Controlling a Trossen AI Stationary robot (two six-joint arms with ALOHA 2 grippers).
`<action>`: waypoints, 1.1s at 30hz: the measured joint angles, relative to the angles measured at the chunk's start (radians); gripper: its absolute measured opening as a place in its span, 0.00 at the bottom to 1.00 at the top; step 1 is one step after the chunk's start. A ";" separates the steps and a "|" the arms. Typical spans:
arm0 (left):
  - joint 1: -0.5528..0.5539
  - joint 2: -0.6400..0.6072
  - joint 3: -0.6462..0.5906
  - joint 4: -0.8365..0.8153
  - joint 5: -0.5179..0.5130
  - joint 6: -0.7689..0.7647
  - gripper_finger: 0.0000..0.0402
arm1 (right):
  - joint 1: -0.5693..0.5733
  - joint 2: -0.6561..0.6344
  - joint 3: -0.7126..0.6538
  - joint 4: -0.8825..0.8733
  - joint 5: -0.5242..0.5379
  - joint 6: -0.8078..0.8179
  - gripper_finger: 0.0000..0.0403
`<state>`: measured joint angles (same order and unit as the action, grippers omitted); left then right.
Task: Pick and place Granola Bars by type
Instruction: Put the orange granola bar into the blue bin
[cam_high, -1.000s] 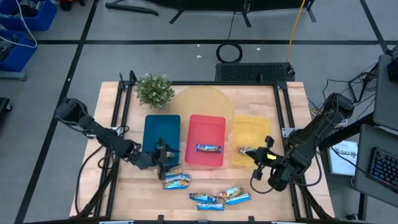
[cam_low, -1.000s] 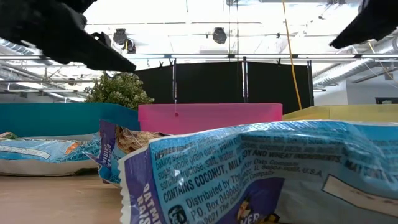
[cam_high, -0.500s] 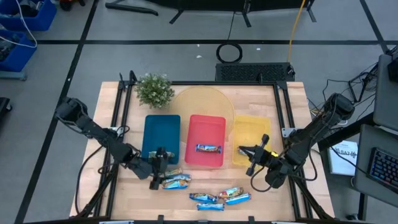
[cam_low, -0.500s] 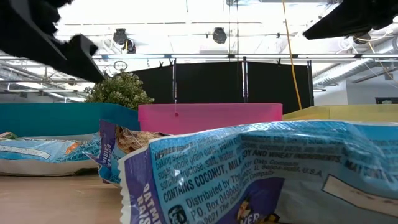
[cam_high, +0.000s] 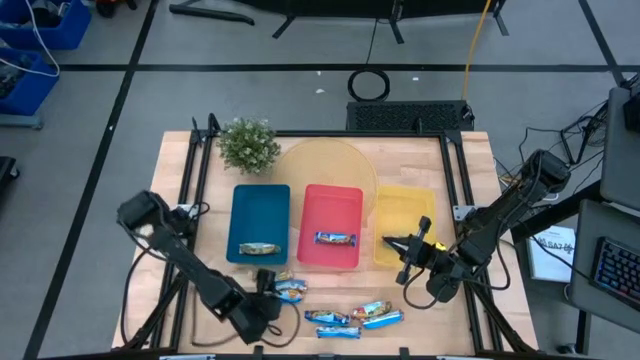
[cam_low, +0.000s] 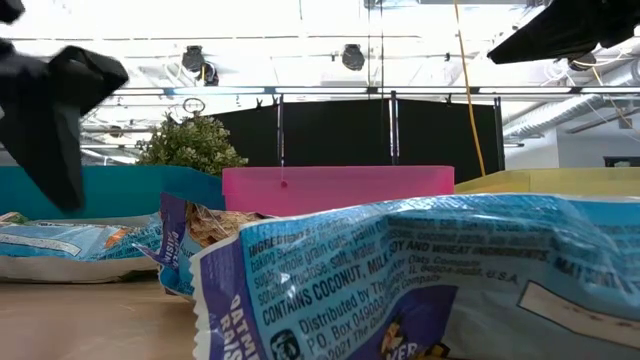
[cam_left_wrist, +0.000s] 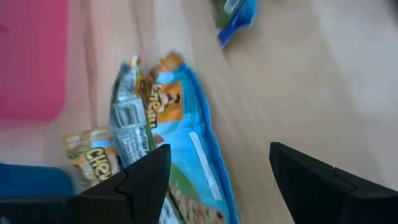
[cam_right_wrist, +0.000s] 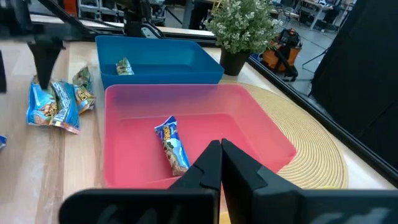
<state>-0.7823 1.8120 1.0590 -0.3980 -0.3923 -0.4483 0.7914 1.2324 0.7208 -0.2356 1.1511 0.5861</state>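
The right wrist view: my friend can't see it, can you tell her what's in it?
A pink tray holds one granola bar. Behind it a blue tray holds another bar, with more bars lying on the wooden table beside them. The right end effector is shut in front.

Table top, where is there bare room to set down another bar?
Bare wood lies right of the loose bars, below the yellow tray, and at the front left corner of the table. The red tray holds one bar. The strip below the blue tray is crowded, with the open left gripper there.

Dark jointed arms (cam_high: 190, 265) — black cables
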 joint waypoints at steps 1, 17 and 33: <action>0.006 0.024 0.025 -0.034 0.000 -0.007 0.71 | 0.000 0.000 0.000 0.000 0.000 0.000 0.00; 0.049 0.113 0.145 -0.200 0.137 -0.114 0.68 | -0.029 0.000 0.000 0.049 -0.002 -0.104 0.00; 0.049 0.111 0.145 -0.190 0.158 -0.078 0.23 | -0.033 0.000 0.000 0.049 -0.004 -0.105 0.00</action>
<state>-0.7334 1.9230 1.2037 -0.5878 -0.2339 -0.5268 0.7586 1.2324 0.7208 -0.1864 1.1473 0.4812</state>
